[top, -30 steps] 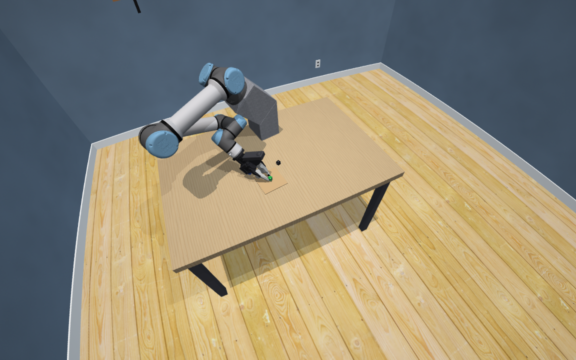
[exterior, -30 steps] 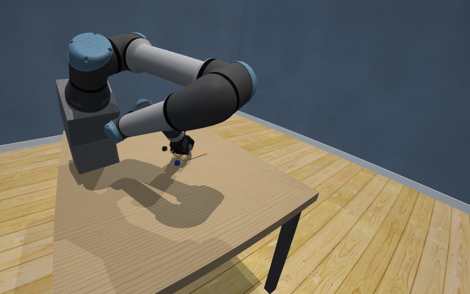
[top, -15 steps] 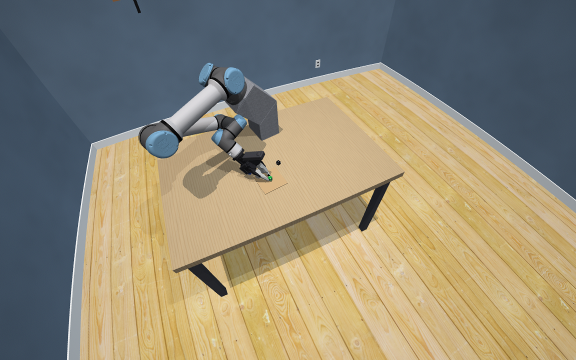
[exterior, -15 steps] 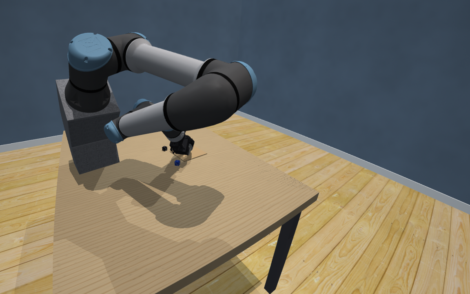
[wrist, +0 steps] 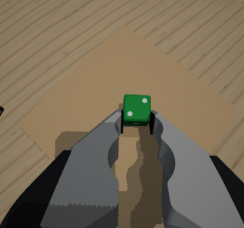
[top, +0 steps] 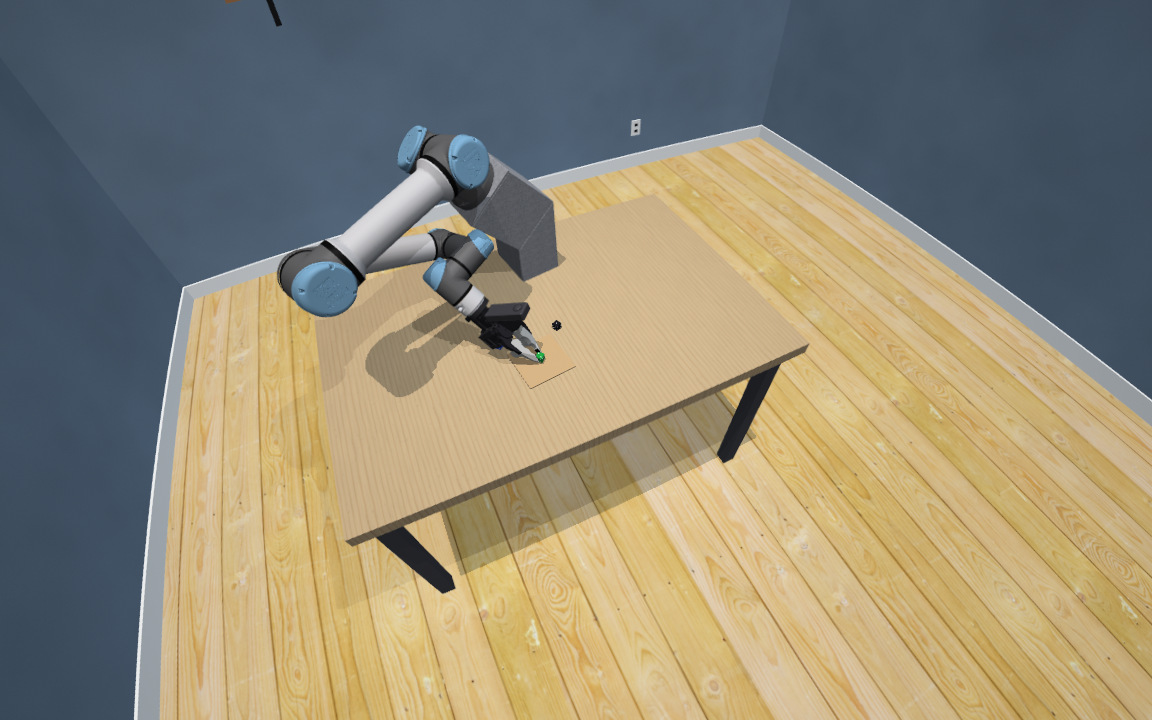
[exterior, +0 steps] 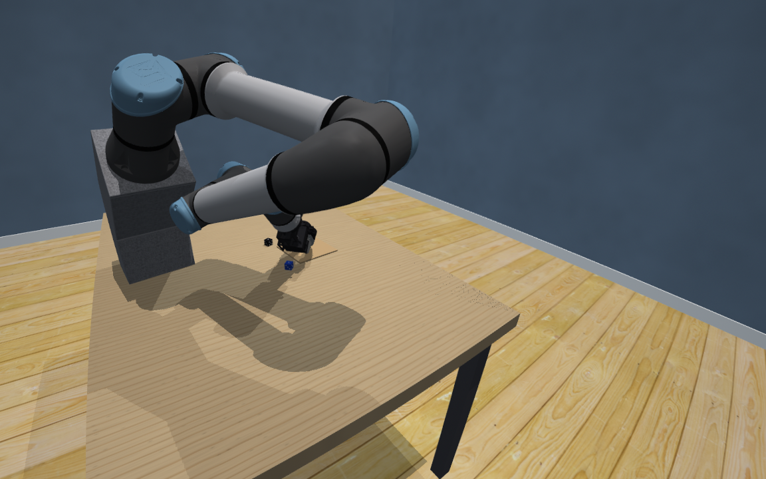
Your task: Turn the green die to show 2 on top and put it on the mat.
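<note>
Green die (wrist: 136, 110): small cube with rounded edges and white pips, two-pip face uppermost, clamped at its sides between the gripper (wrist: 135, 123) fingertips, over the mat (wrist: 85, 96). Mat: thin tan square, flat on the table; contact between die and mat cannot be confirmed.

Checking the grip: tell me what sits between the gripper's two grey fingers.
The small green die, two-pip face toward the wrist camera, over the tan mat.
</note>
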